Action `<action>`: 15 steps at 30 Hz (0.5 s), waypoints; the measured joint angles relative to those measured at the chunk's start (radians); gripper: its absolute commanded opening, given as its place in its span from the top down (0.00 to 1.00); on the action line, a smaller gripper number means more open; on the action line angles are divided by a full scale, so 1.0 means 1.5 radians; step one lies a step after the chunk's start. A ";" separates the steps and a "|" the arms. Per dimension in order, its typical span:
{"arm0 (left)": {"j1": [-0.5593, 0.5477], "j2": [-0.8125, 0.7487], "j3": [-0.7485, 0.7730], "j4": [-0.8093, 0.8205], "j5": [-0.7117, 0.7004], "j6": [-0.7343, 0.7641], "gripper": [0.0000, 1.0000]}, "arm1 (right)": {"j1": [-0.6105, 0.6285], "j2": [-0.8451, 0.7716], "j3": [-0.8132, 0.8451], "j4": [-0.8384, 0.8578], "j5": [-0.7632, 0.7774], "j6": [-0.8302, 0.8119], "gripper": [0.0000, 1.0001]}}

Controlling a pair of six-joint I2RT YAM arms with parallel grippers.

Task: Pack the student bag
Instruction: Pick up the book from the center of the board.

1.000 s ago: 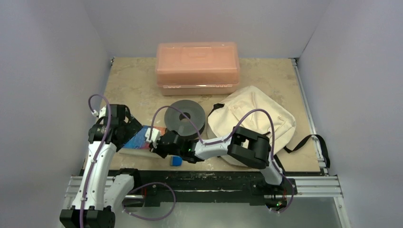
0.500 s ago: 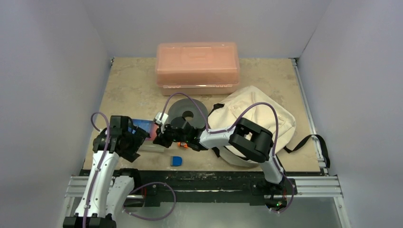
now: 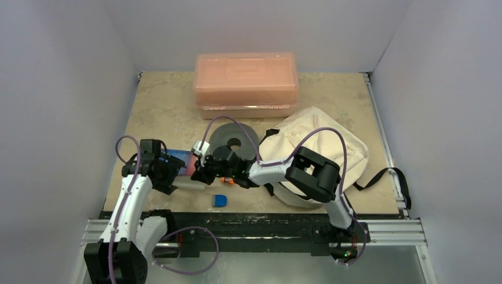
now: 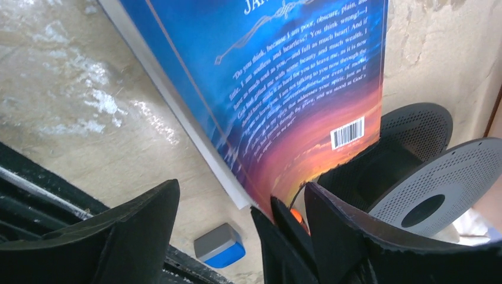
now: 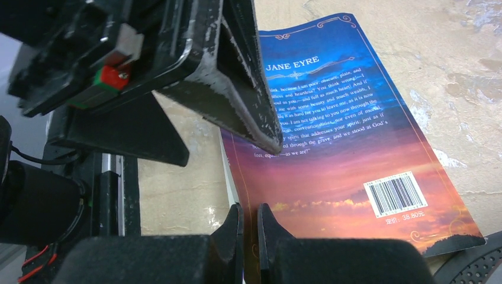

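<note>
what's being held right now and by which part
The right gripper is shut on the book, pinching the corner at its barcode end. The left gripper stands open astride the same book, not gripping it.

Glossy paperback (image 5: 355,118), mottled stone-look tabletop (image 5: 450,59) — matt cream cloth bag (image 3: 355,151).

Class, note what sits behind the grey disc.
The salmon-pink box stands behind the grey disc, bare table between. The disc's near rim is covered by the right arm.
</note>
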 measured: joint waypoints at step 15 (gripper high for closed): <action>0.056 0.056 -0.049 0.112 0.049 0.006 0.38 | 0.007 -0.001 0.000 -0.010 0.004 -0.028 1.00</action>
